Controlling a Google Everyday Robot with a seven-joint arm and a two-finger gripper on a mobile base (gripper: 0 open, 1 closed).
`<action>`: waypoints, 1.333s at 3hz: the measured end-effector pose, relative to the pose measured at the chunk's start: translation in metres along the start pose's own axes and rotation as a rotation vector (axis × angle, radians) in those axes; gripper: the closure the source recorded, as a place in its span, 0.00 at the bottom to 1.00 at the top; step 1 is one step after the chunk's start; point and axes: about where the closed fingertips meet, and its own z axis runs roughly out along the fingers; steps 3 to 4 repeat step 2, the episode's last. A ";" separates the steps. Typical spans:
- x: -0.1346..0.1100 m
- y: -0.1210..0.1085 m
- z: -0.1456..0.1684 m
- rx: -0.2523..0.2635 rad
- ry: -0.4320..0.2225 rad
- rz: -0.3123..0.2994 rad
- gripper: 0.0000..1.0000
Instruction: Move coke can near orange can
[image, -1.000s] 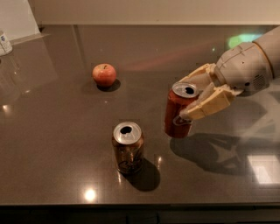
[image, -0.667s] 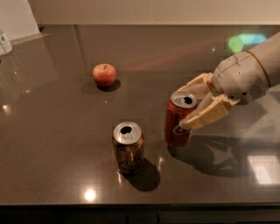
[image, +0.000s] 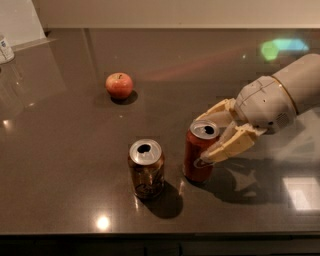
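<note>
The red coke can (image: 198, 152) stands upright on the dark table (image: 65, 165), just right of the orange can (image: 146, 169), with a small gap between them. The orange can is brownish-orange with a silver open top and stands upright near the table's front. My gripper (image: 210, 137) comes in from the right, its cream fingers (image: 231, 146) on either side of the coke can's upper part, shut on it.
A red apple (image: 119, 85) lies at the back left of the table. A white container (image: 6, 49) stands at the far left edge. The table's front edge runs along the bottom of the view.
The gripper has carried the coke can down and left, closer to the orange can, and it now rests on the table.
</note>
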 end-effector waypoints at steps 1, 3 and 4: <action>0.002 0.003 0.008 -0.007 -0.003 -0.010 0.97; 0.001 0.004 0.016 -0.003 -0.011 -0.035 0.74; 0.001 0.004 0.016 -0.003 -0.011 -0.035 0.74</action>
